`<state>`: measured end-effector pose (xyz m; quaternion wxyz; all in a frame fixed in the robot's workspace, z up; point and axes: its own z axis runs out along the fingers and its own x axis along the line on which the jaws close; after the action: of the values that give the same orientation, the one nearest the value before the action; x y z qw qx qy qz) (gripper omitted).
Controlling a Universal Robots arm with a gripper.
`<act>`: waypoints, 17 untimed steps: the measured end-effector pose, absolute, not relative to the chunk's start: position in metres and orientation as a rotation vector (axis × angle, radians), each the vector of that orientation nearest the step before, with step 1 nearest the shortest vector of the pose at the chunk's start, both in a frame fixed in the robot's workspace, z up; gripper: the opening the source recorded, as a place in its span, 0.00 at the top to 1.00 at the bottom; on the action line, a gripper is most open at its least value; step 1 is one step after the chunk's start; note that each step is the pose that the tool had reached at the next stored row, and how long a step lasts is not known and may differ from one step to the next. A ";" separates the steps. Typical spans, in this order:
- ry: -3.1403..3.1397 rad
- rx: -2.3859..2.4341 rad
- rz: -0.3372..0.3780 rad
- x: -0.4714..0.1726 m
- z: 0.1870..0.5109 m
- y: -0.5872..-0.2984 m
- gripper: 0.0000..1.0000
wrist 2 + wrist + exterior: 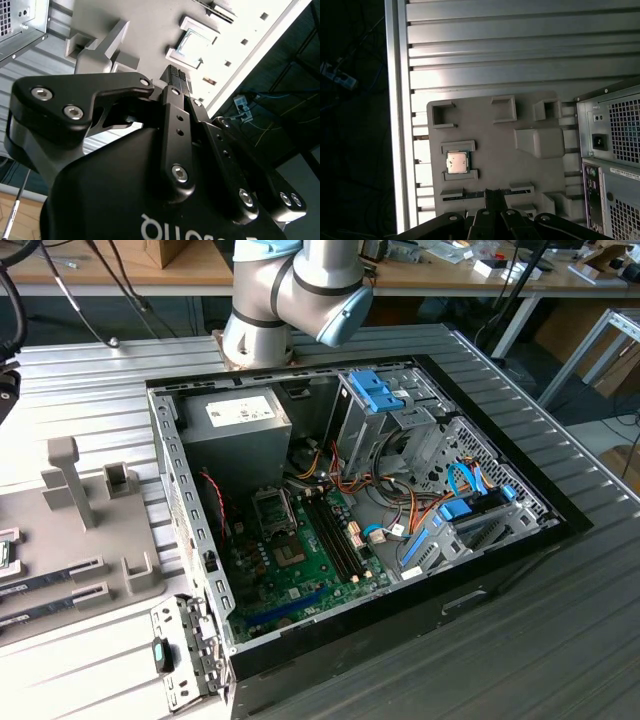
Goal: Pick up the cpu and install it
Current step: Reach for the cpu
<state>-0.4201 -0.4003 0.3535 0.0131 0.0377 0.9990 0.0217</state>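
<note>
Your exterior view looks down at a slant into the open computer case [190, 502] on the surface [100, 380]. Your first wrist view stares straight down from high over the grey fixture plate [495, 155] by the surface's edge. Your second wrist view, close behind the tool [176, 75], shares that plate.

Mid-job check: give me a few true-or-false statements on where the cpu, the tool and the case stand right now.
1. The cpu rests on the grey tray. True.
2. The tool grips the cpu. False: it is shut on nothing and is apart from the cpu.
3. The computer case lies open, with its green board showing. True.
4. The cpu is seated on the board. False: it lies on the tray, outside the case.
</note>
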 end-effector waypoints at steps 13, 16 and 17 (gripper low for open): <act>3.112 0.117 0.068 -0.421 0.346 -0.400 0.89; 3.112 0.117 0.068 -0.422 0.345 -0.400 0.89; 3.112 0.117 0.068 -0.422 0.345 -0.400 0.89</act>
<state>-0.4220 -0.3996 0.3448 0.0131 0.0377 0.9990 0.0217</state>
